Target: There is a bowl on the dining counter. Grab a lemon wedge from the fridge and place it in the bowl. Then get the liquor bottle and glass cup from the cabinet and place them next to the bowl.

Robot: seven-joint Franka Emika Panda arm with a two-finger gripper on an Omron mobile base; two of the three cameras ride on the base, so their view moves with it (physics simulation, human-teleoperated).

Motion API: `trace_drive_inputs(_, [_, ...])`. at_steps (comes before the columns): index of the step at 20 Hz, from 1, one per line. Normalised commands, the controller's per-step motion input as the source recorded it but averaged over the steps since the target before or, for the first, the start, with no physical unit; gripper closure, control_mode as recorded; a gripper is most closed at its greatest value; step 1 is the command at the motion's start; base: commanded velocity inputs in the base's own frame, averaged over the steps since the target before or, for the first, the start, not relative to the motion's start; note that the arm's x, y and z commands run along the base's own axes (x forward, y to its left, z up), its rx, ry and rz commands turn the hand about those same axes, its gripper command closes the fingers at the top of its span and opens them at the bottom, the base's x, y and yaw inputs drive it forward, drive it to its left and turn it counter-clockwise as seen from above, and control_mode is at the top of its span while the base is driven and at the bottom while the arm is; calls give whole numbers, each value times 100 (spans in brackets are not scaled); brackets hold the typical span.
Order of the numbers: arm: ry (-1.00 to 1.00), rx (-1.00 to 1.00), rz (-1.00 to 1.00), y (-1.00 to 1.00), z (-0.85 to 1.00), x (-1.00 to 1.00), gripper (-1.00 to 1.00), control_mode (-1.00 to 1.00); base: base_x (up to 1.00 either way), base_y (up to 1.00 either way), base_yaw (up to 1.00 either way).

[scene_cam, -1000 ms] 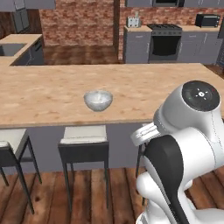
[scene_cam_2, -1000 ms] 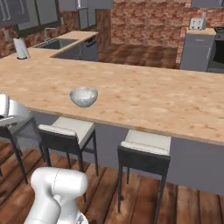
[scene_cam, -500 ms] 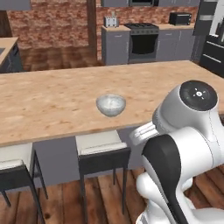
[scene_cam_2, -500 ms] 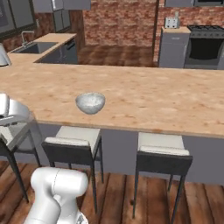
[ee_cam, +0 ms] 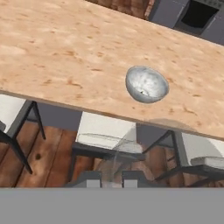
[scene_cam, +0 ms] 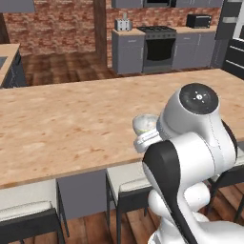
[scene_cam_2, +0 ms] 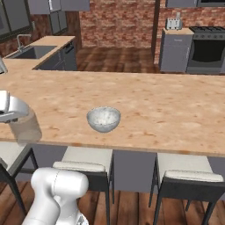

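Observation:
The speckled grey-white bowl stands on the light wood dining counter, near its front edge. It is also in the hand view as the bowl and partly behind my arm as the bowl. My gripper is shut on the translucent glass cup. It holds the glass cup at the counter's front edge, off to one side of the bowl. I cannot make out a lemon wedge in the bowl. The liquor bottle is out of view.
Pale cushioned stools stand under the counter's front edge. A sink is on the side worktop at the left. A stove and a toaster stand at the far brick wall.
The base has driven sideways along the counter, so the whole picture has shifted and the bowl now stands closer in front of the arm. The grip on the glass cup is unchanged.

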Motion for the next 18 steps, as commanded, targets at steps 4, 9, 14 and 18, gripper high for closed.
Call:
trace_drive_inputs(4, [0,0,-3,28,-3,95,100,-100,0,0,0])
trace_drive_inputs(9, [1,0,0,19,-20,100,100,-100,0,0,0])
trace_drive_inputs(14, [3,0,0,11,-43,100,100,-100,0,0,0])
trace_drive_inputs(18, [1,0,-1,11,-58,90,100,-100,0,0,0])
